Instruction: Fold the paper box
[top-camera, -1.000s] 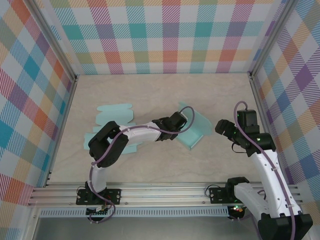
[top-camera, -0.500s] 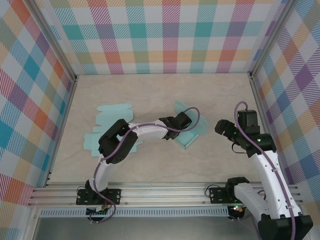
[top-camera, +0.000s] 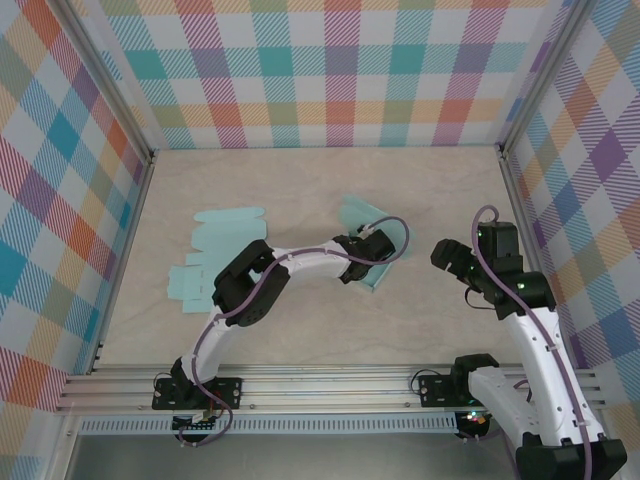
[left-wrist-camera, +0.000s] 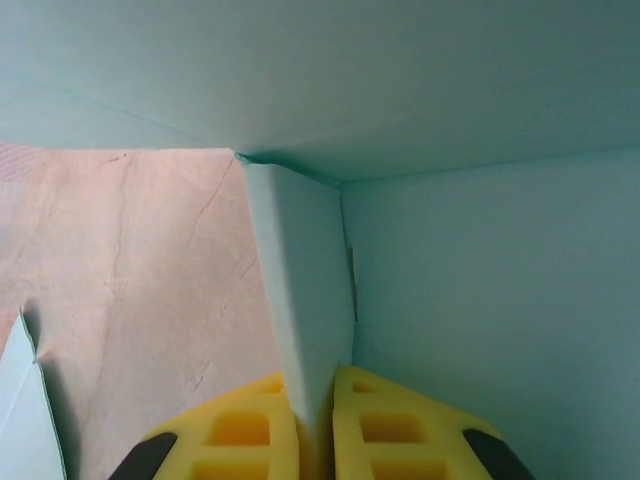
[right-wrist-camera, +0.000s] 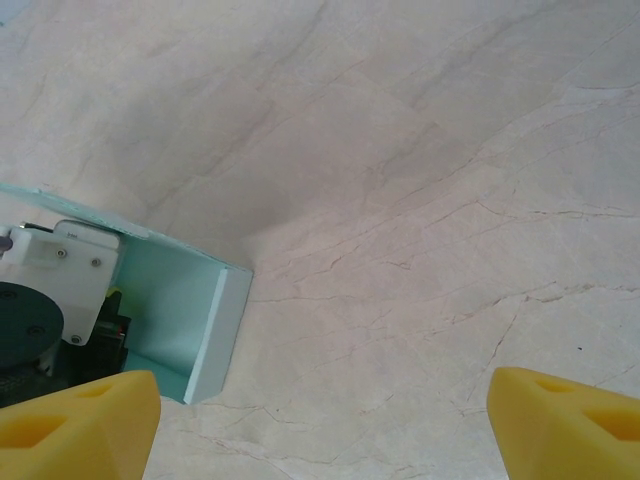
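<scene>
Left end effector | clamped on paper box flap | wrist view

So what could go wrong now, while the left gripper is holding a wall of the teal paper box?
1. The left gripper pinches one thin wall of the paper box; a hard pull might crease or tear it, or the wall could slip out.
2. The right gripper hangs open, apart from the box, so nothing braces it and it could slide on the table.
</scene>
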